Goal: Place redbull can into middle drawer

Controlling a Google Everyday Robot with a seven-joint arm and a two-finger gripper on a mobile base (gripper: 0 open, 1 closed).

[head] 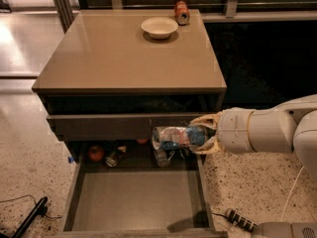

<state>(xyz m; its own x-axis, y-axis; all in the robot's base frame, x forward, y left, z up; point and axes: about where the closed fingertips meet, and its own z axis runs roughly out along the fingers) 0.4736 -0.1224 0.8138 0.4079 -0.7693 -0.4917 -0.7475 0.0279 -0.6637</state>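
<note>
The redbull can (pixel 174 137) lies on its side in the air, silver and blue, with its top end pointing left. My gripper (pixel 197 134) comes in from the right and is shut on the can's right end, one cream finger above it and one below. The can hangs in front of the upper drawer's front panel (pixel 109 125) and over the back part of the middle drawer (pixel 138 202). That drawer is pulled far out, showing its flat grey floor.
A white bowl (pixel 159 27) and an orange-red can (pixel 182 12) stand on the cabinet top (pixel 114 58). At the drawer's back lie a red round thing (pixel 95 152), a dark bottle (pixel 115 156) and a clear item (pixel 161 157). A black cable (pixel 29 217) and a power strip (pixel 240 218) lie on the floor.
</note>
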